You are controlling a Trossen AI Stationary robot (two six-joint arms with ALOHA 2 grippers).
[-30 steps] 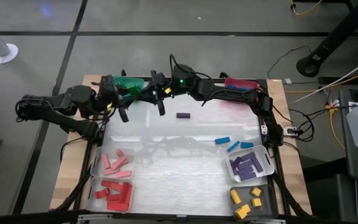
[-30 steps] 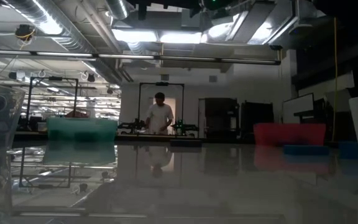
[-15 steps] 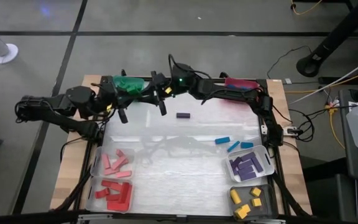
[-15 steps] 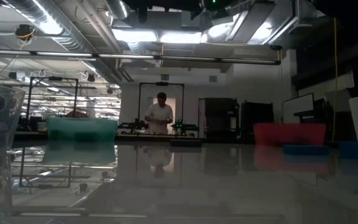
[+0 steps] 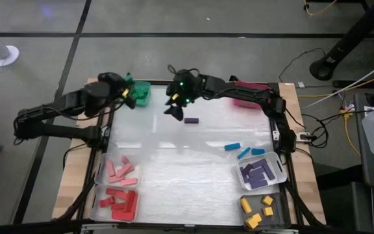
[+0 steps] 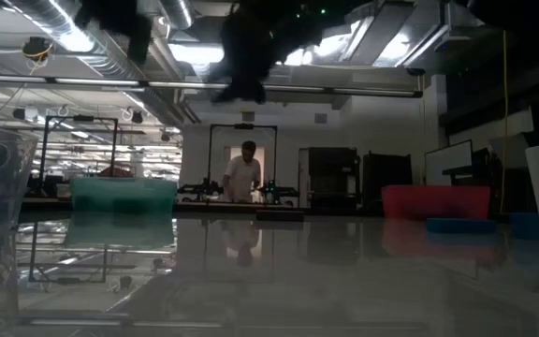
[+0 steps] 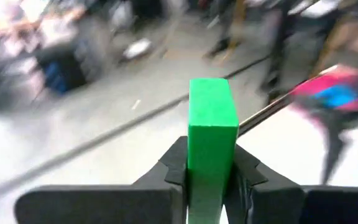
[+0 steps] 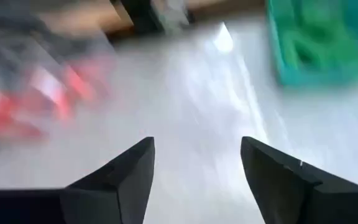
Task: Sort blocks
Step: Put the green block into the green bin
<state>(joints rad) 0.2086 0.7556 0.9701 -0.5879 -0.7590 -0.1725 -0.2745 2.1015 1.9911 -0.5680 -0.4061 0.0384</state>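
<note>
My left gripper (image 5: 129, 92) hangs at the far left, beside the green bin (image 5: 140, 95), shut on a green block (image 7: 212, 124). My right gripper (image 5: 173, 109) hangs above the table near the far edge, just left of a lone purple block (image 5: 191, 120). It is open (image 8: 194, 168) with nothing between its fingers. Three blue blocks (image 5: 242, 151) lie flat on the table at the right. In the low view both grippers show only as dark shapes at the top, the left (image 6: 120, 23) and the right (image 6: 246, 56). My left gripper pinches the green block between its two fingers, which press on the block's two opposite side faces (image 7: 191, 168). The block sticks out past the fingertips, end forward. The fingers come about level from the table's left. The block is lifted clear of the table.
A red bin (image 5: 249, 93) stands at the far right. Trays of pink (image 5: 119, 169) and red blocks (image 5: 119, 201) sit near left, trays of purple (image 5: 261, 173) and yellow blocks (image 5: 258, 209) near right. A person (image 6: 243, 173) stands far behind the table.
My left gripper has swung from in front of the green bin toward the far edge, up beside that bin. My right gripper has tipped downward and sunk toward the purple block. Both now show at the top of the low view.
</note>
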